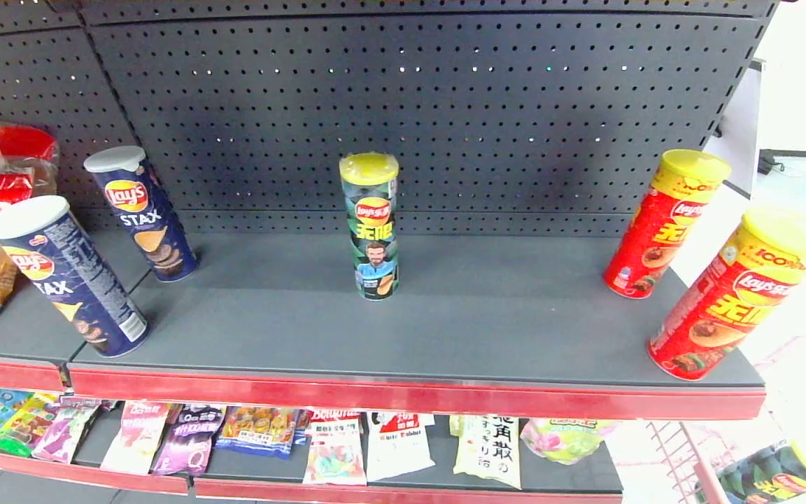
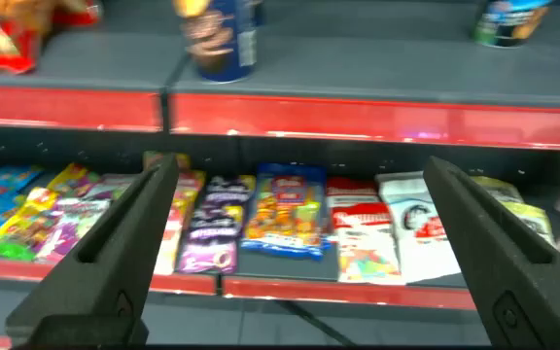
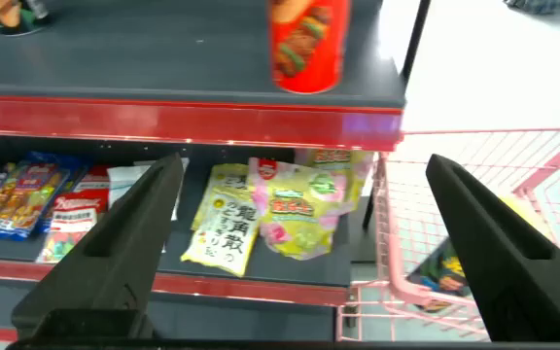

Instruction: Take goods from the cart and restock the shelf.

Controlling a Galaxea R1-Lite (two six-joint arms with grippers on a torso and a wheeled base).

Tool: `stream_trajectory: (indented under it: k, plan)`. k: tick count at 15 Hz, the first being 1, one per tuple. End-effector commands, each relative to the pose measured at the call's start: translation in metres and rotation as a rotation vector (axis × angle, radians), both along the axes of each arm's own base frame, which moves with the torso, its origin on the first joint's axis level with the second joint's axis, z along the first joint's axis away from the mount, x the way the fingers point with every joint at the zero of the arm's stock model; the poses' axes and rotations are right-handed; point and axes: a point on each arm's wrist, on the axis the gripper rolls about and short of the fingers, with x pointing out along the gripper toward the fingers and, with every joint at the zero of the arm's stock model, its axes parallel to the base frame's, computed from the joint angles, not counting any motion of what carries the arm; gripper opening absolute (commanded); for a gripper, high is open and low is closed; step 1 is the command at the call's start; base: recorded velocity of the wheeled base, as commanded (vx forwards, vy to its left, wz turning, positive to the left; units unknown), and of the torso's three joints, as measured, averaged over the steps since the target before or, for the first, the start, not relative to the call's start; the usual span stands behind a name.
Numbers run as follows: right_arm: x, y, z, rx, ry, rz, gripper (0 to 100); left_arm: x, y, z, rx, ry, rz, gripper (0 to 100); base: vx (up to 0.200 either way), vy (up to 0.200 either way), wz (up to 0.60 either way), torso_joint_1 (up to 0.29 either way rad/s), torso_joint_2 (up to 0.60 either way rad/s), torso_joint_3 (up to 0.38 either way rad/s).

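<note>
Head view: lighting is bright and even, coming from overhead. The pale floor (image 1: 805,329) at 3 o'clock is blown out to white. Pinpoints of light show through the holes of the dark grey perforated metal back panel (image 1: 445,105) at 12 o'clock. Soft, faint shadows lie on the flat grey shelf board (image 1: 487,315).

Wide-angle distortion is noted. The dark blue cylindrical can with a white lid (image 1: 67,276) at 9 o'clock and the red cylindrical can with a yellow lid (image 1: 739,294) at 3 o'clock both lean outward.

Wrist views: glare streaks lie on the glossy red shelf edge strip (image 2: 436,131) (image 3: 358,126).
</note>
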Motion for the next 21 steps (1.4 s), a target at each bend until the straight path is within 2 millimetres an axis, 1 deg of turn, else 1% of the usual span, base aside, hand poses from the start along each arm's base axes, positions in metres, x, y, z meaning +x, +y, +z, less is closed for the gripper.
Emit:
stream_trajectory:
  k: [1, 13, 18, 21]
  plan:
    - [0.0, 0.0, 0.0, 0.0, 0.0, 0.001, 100, 0.0, 0.0, 0.0, 0.0, 0.0, 0.001, 100, 0.0, 0.0, 0.0, 0.0, 0.0, 0.0]
    - [0.0, 0.0, 0.0, 0.002, 0.0, 0.001, 100, 0.0, 0.0, 0.0, 0.0, 0.0, 0.001, 100, 0.0, 0.0, -0.6, 0.003, 0.0, 0.002]
    - [0.0, 0.0, 0.0, 0.002, 0.0, 0.001, 100, 0.0, 0.0, 0.0, 0.0, 0.0, 0.001, 100, 0.0, 0.0, 0.0, 0.0, 0.0, 0.0]
    - [0.0, 0.0, 0.0, 0.002, 0.0, 0.001, 100, 0.0, 0.0, 0.0, 0.0, 0.0, 0.001, 100, 0.0, 0.0, 0.0, -0.124, 0.29, 0.168]
